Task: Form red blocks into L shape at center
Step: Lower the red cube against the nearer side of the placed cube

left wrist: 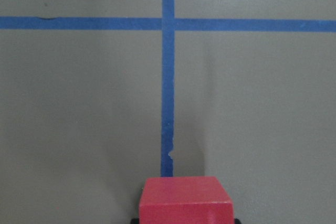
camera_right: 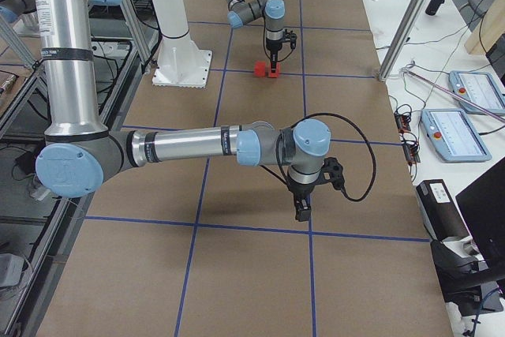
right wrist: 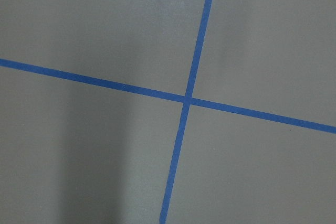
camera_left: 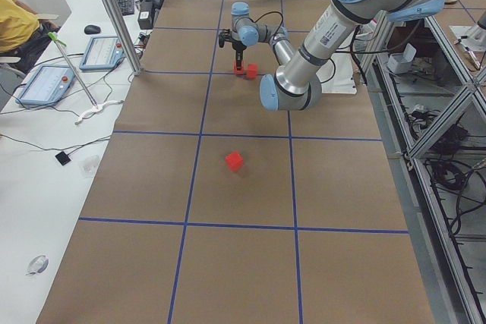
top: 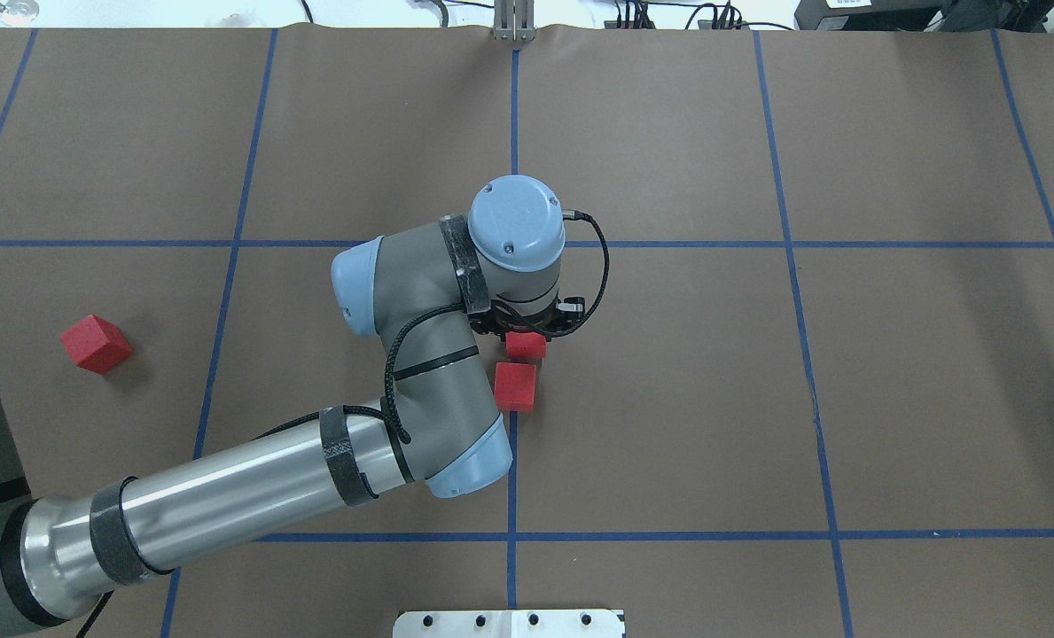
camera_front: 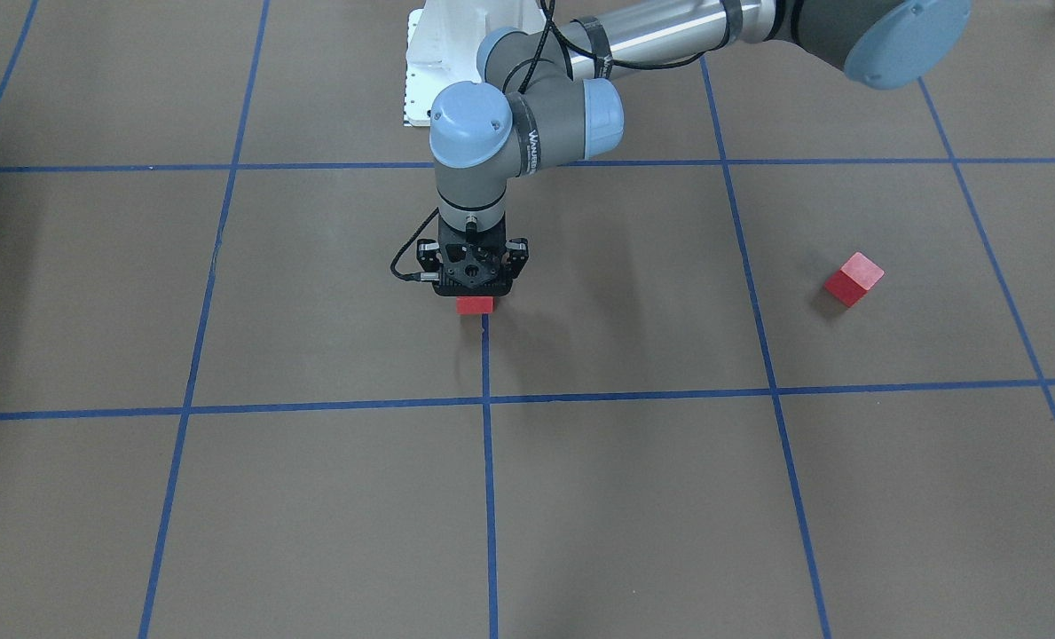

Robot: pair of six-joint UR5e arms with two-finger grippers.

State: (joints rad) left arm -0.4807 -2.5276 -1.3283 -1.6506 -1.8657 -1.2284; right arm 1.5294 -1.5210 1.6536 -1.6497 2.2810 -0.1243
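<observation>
Evidently light, rigid cubes with plain faces, best pinched across two flat opposite sides.
Left hand (camera_front: pixel 474 291) pinches a small matte red cube (top: pixel 526 345) low at the centre of the brown, blue-taped worktop (top: pixel 668 399). A second red cube (top: pixel 515 386) lies just beside it, and a third red cube (top: pixel 95 343) sits well apart on the robot's left. Right hand (camera_right: pixel 302 209): cannot tell its grip.

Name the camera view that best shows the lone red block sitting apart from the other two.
Overhead exterior: the lone red block is largest and unobstructed, three faces visible. Exterior front-facing shows it clearly but smaller; exterior left, tiny. The other views miss it.
</observation>
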